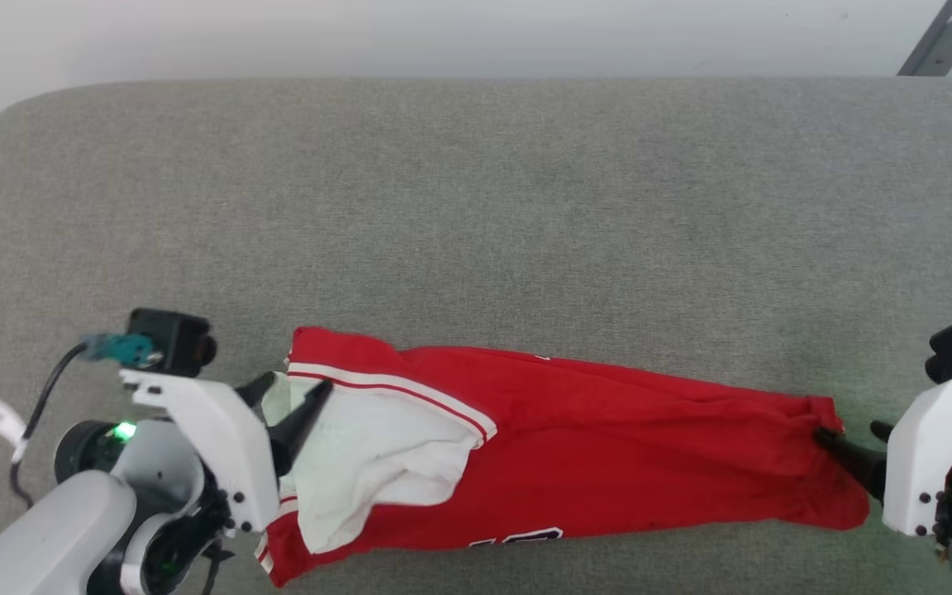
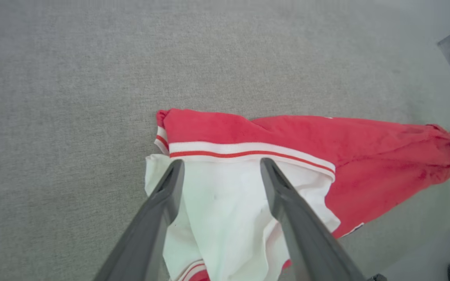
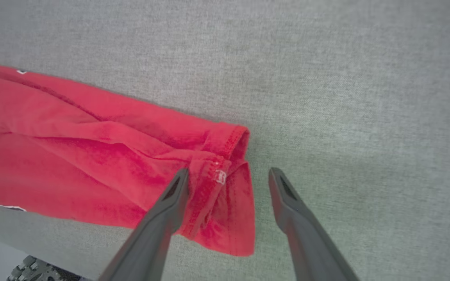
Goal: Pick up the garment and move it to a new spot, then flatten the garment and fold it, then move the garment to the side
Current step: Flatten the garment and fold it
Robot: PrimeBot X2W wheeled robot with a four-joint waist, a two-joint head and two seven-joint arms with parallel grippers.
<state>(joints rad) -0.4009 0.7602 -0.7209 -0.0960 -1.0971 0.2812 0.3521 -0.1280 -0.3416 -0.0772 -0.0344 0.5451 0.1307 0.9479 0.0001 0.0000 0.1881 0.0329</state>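
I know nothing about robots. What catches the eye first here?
The bright red garment lies stretched in a long bundle across the grey fabric surface, a white sleeve flopped over its left end. The left gripper and the right gripper stand one at each end, fingers spread open.

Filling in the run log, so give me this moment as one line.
shirt: stretched out, rumpled, on grey surface | left gripper: open over white sleeve | right gripper: open at hem
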